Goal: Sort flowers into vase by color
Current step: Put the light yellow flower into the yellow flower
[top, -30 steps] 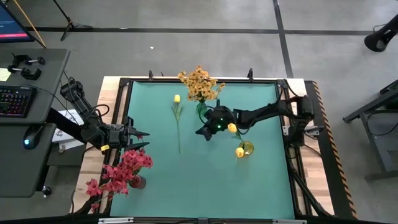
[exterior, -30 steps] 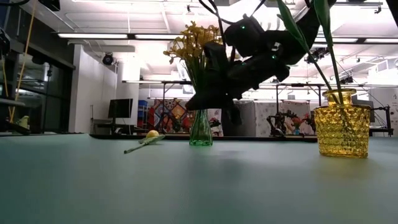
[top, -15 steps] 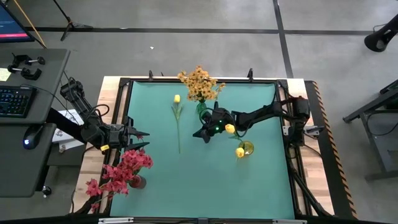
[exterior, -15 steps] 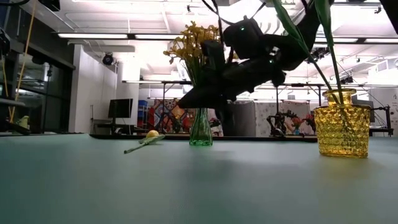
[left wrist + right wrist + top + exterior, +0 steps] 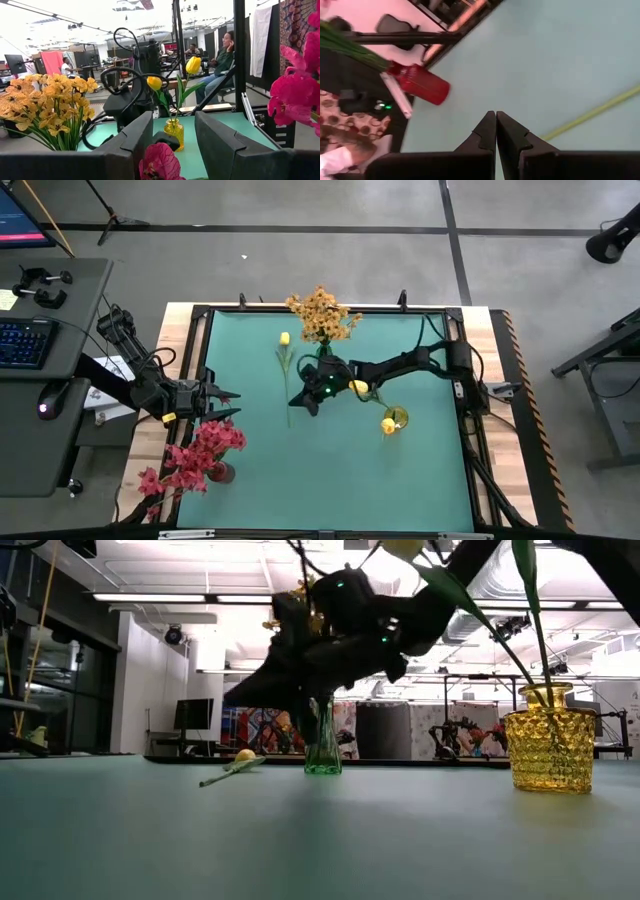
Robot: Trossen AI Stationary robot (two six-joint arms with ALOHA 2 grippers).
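Yellow, tulip-like and on a long thin green stem, the last loose flower [image 5: 286, 370] lies flat on the teal surface [image 5: 330, 470], just beside the right tool [image 5: 306, 402], whose fingers [image 5: 492, 131] are pressed together with nothing between them. Behind that tool stand a green glass vase of orange-yellow sprays [image 5: 322, 320] and a yellow glass vase with two yellow buds [image 5: 393, 418]. Judging by this, the pick-up is in hand: next the fingers must part and straddle the stem. The left tool [image 5: 222, 404] waits released near the red vase of pink blooms [image 5: 200, 455].

Bright overhead lighting, backlit silhouetted arm (low view), blurred wrist foregrounds
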